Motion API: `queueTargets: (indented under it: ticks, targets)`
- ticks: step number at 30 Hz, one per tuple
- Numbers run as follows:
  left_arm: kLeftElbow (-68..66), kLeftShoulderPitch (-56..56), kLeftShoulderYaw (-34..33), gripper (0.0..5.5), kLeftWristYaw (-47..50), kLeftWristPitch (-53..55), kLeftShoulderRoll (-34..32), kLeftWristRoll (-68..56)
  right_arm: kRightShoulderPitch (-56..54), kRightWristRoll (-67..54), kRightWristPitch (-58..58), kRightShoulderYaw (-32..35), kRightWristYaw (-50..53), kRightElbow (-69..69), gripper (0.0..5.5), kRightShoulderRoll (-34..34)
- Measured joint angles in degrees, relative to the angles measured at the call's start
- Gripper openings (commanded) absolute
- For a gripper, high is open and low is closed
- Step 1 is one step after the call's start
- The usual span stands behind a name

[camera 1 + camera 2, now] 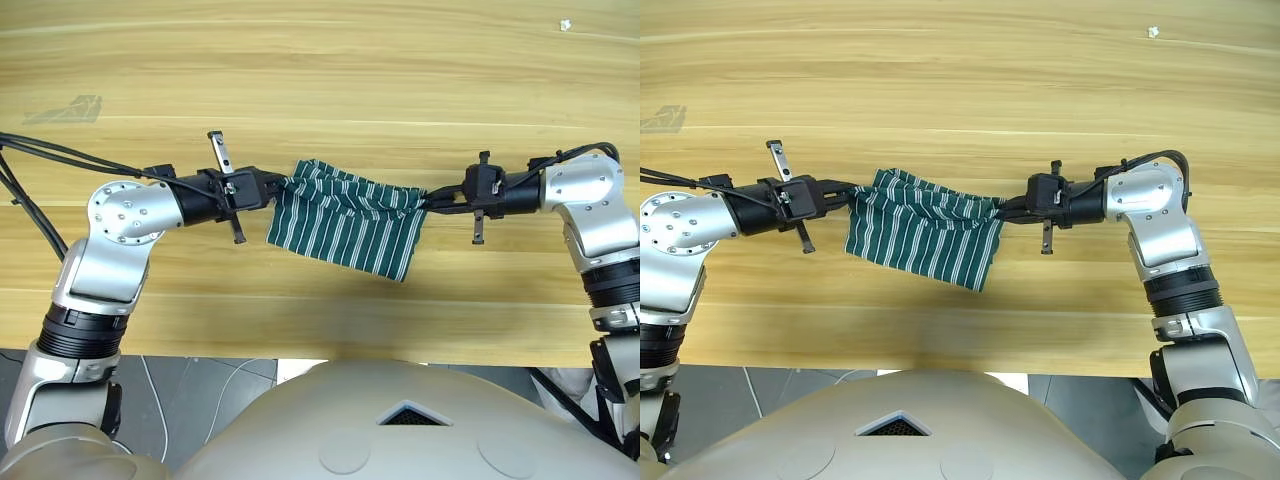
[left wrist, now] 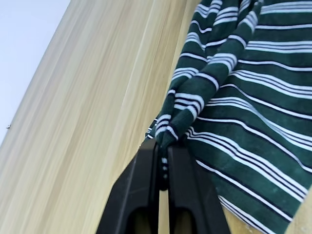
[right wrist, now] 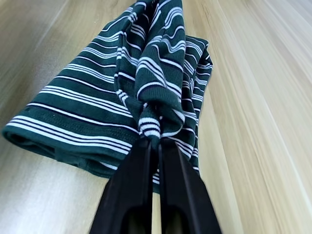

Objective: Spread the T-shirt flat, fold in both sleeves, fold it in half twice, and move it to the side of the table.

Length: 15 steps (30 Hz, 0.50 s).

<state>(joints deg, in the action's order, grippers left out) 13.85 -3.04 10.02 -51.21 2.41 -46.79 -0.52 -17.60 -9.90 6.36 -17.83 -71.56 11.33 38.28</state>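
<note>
As the T-shirt [image 1: 345, 228] is strung in a bunch between the two grippers, its long axis is recorded as running left to right over the near part of the table [image 1: 300, 70]. The left gripper [image 2: 163, 157] is closed on a gathered fold at the cloth's left end, and the right gripper [image 3: 153, 145] is closed likewise on the right end. The loose body sags toward the robot, its lower edge apparently resting on the wood. Neither arm is judged nearer. Spreading flat is not yet done.
</note>
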Motion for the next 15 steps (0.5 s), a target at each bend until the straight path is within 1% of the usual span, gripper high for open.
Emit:
queueTargets:
  ticks: [1,4,6,8,10,12,15]
  targets:
    - [-0.52,0.01,0.07,0.58,0.04,-0.02,0.24,0.35,-0.19,0.0,0.0,0.05,0.07,0.07,0.37,-0.06]
    - [-2.81,0.01,0.5,1.04,2.21,-0.28,1.54,1.99,-0.41,0.09,-0.05,0.62,1.67,1.08,0.88,-1.0]
    - [-5.64,-0.87,0.26,1.37,7.06,-0.01,4.57,4.09,-0.55,0.12,-0.05,1.99,4.05,1.84,1.24,-1.88]
    - [-7.27,-2.6,-1.04,1.76,11.67,-0.01,7.04,5.34,-0.6,0.8,0.4,4.03,8.18,3.68,1.31,-3.19]
    - [-7.22,-2.66,-3.29,2.1,14.82,0.39,8.16,5.38,-0.65,1.63,0.64,5.94,11.49,5.52,1.31,-3.72]
    - [-7.13,-2.62,-4.76,2.39,15.97,0.67,8.51,5.29,-0.15,1.78,0.65,6.74,12.33,5.88,1.31,-3.63]
    - [-7.0,-1.2,-5.3,2.77,16.52,0.61,8.97,5.21,2.53,2.26,0.81,6.84,12.59,5.74,1.31,-3.6]
